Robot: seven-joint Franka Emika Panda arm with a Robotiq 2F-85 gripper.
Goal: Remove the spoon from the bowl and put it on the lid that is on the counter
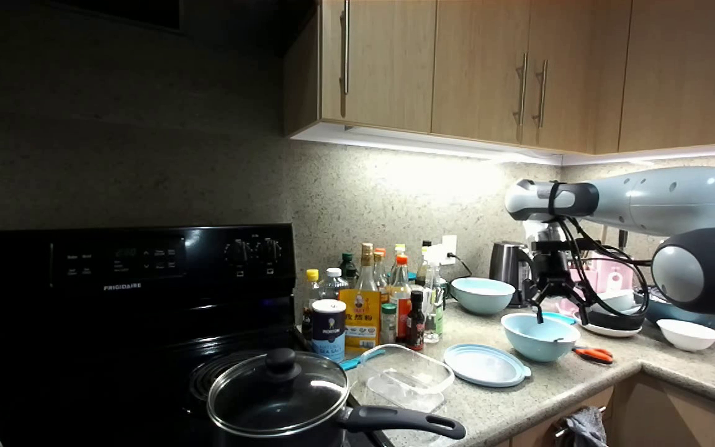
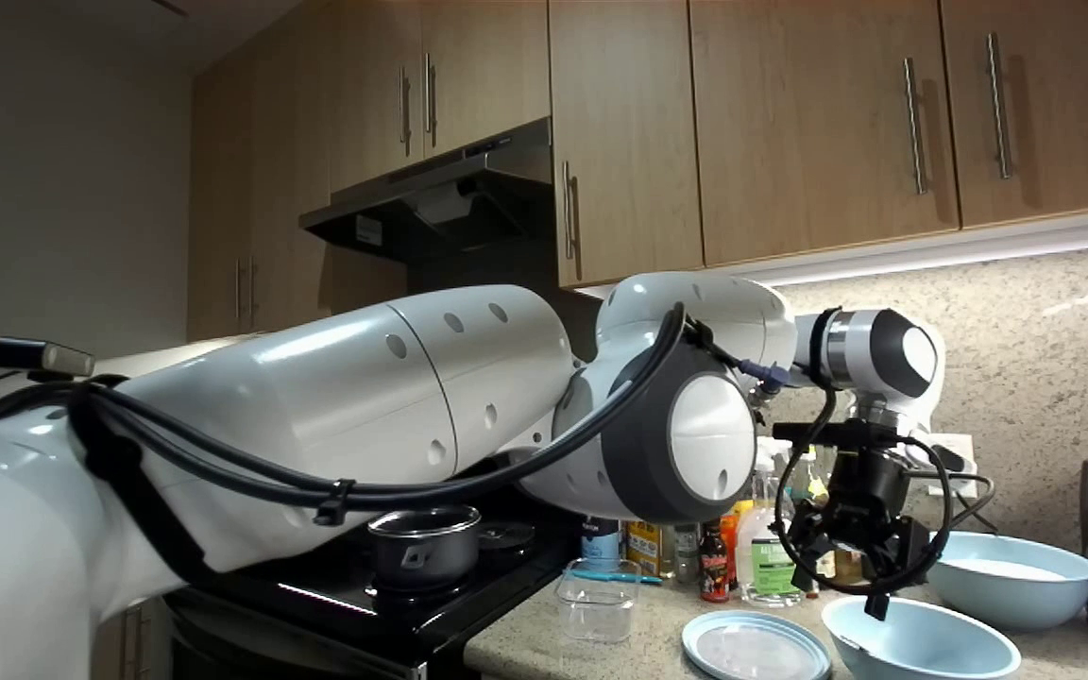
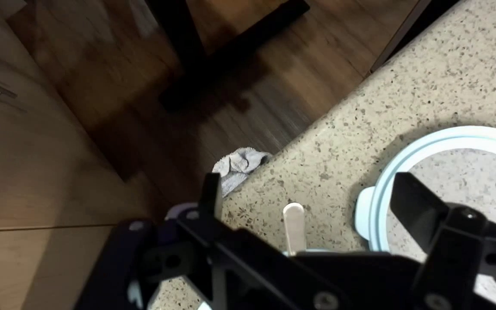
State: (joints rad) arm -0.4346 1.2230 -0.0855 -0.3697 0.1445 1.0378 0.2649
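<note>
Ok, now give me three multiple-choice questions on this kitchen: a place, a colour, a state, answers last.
1. Relative to the bowl below the jaws, the lid lies:
A inside; B beside it; C underneath.
2. That bowl is:
A pale blue; B red; C black.
3. The jaws are:
A shut on the lid; B shut on nothing; C open.
Answers: 1 B, both exterior views show it alongside on the counter; 2 A, both exterior views show that colour; 3 C, in the wrist view they stand wide apart, the spoon handle showing between.

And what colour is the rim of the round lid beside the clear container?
Pale blue; the lid shows best, and whole, in an exterior view.
</note>
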